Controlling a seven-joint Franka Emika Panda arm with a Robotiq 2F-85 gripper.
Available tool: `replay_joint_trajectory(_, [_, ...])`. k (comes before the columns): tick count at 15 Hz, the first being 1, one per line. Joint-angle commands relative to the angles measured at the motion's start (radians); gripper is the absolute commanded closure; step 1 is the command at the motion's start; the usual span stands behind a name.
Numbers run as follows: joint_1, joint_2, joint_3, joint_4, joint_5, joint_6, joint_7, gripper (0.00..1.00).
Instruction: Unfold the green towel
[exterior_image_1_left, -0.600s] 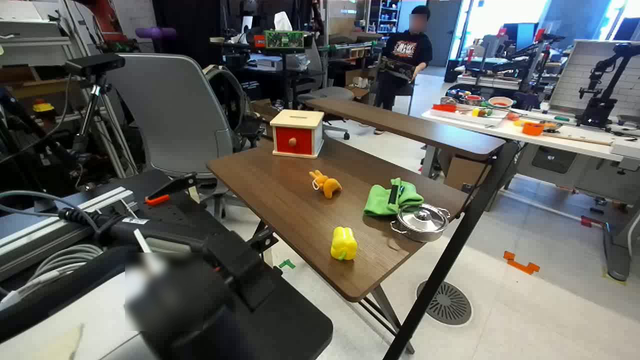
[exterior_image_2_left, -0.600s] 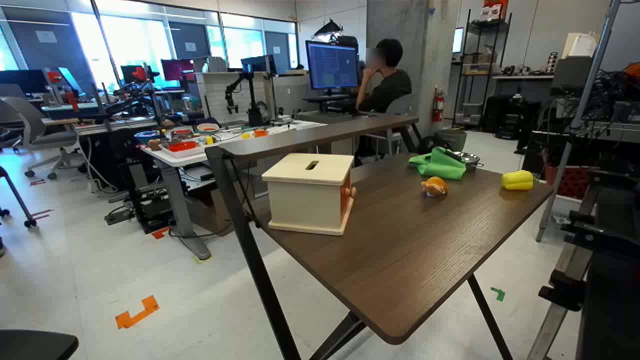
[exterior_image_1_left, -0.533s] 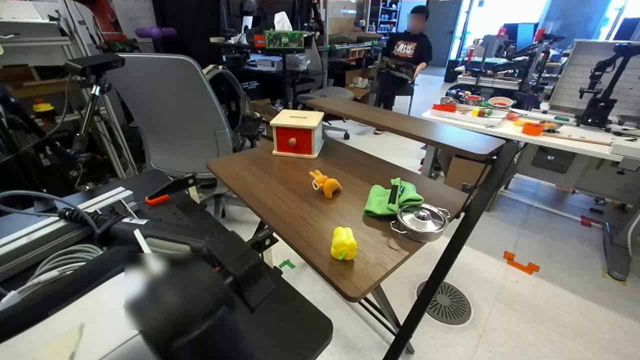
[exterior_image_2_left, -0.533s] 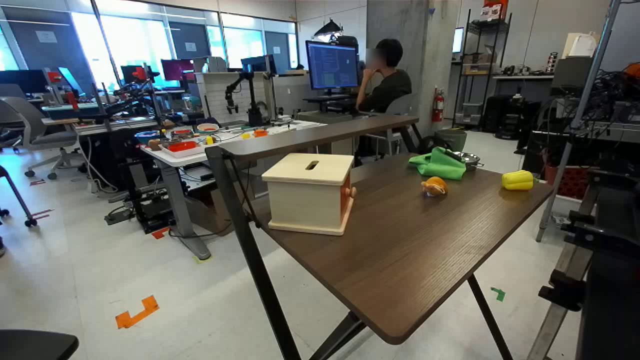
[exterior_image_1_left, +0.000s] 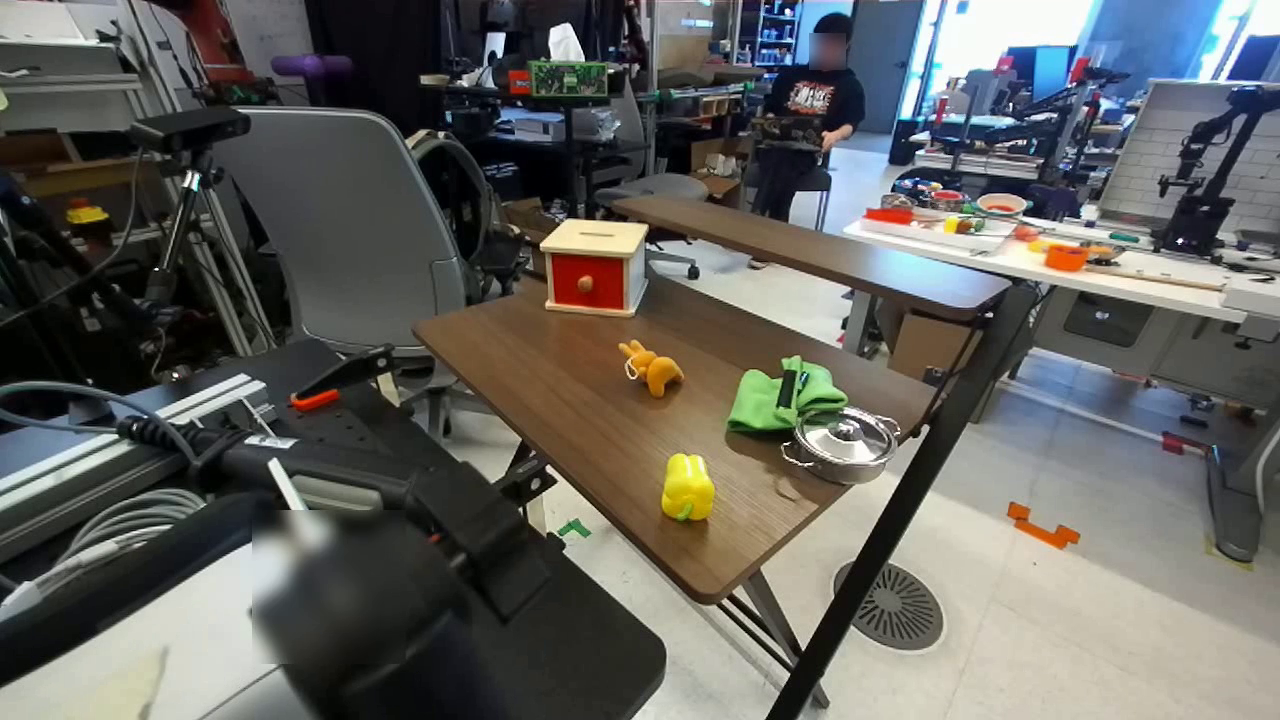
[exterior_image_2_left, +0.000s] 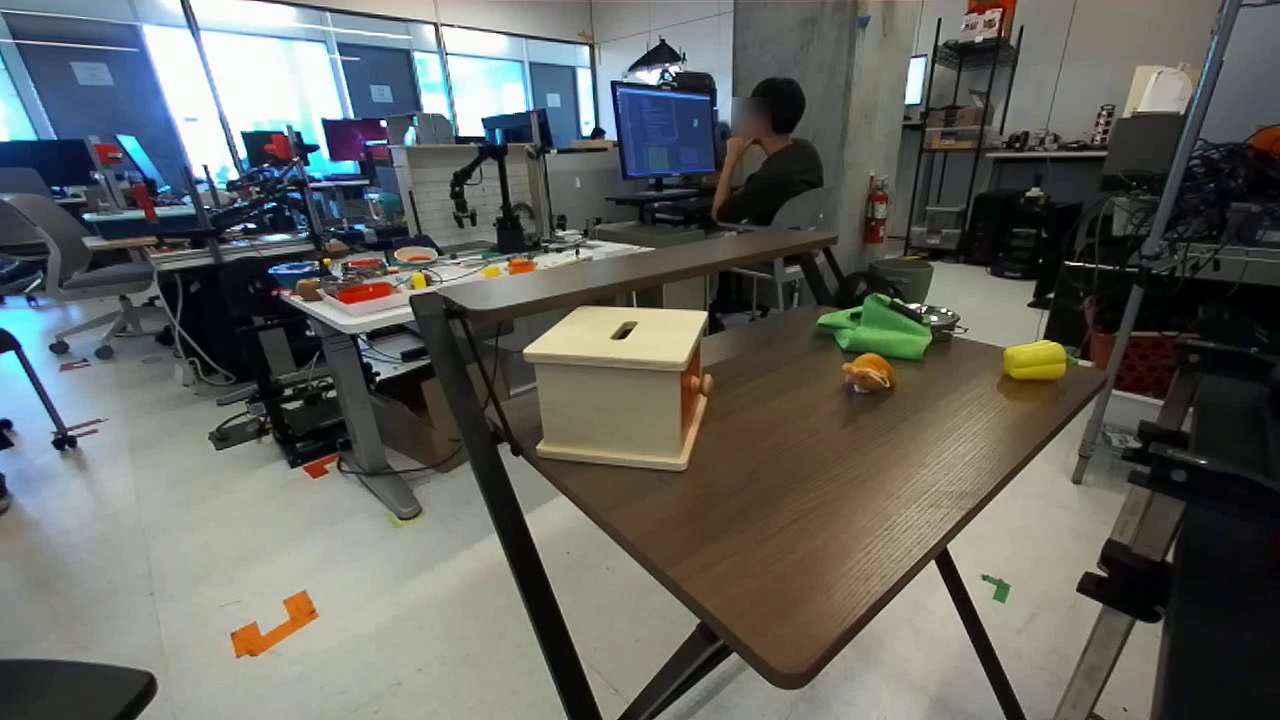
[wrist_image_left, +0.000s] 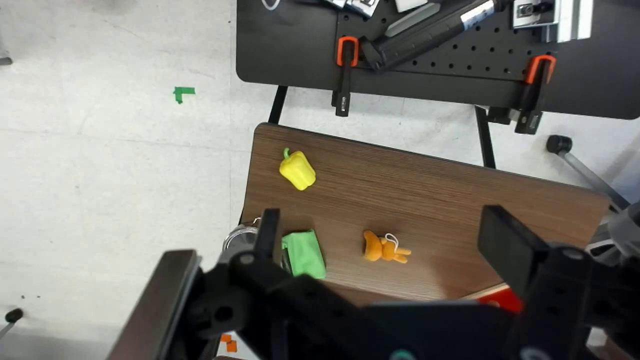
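Observation:
The green towel (exterior_image_1_left: 762, 402) lies folded and bunched on the brown table (exterior_image_1_left: 560, 370), with a dark strip across it. It touches or nearly touches the silver lidded pot in this exterior view. It also shows in an exterior view (exterior_image_2_left: 878, 328) and in the wrist view (wrist_image_left: 305, 254), where my left-hand finger and linkage cover part of it. My gripper (wrist_image_left: 382, 220) is open and empty, fingers wide apart, high above the table. The towel appears near the left-hand finger in the wrist view. The gripper does not show clearly in the exterior views.
A silver pot (exterior_image_1_left: 845, 445), yellow pepper (exterior_image_1_left: 688, 488), orange plush toy (exterior_image_1_left: 652, 368) and wooden box with red drawer (exterior_image_1_left: 595, 268) stand on the table. A raised shelf (exterior_image_1_left: 800, 250) runs along one long side. A black bench (wrist_image_left: 295, 45) with clamps stands alongside.
The towel and other objects on the table have not moved. The person in the background has shifted slightly, with the thing in their hands.

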Motion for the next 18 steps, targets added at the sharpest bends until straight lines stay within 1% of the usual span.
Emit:
replay_joint_trajectory(1, [-0.002, 0.187, 0.018, 0.050, -0.030, 0.113, 0.025, 0.00])
replay_joint_trajectory(5, [-0.008, 0.395, 0.038, 0.083, -0.050, 0.300, 0.045, 0.00])
replay_joint_trajectory(8, [-0.024, 0.569, 0.054, 0.124, -0.087, 0.449, 0.090, 0.00])
replay_joint_trajectory(12, [-0.029, 0.784, 0.057, 0.213, -0.121, 0.569, 0.149, 0.00])
replay_joint_trajectory(14, [-0.021, 0.876, 0.054, 0.258, -0.165, 0.628, 0.214, 0.00])
replay_joint_trajectory(18, [0.007, 1.031, 0.036, 0.349, -0.210, 0.710, 0.335, 0.00])
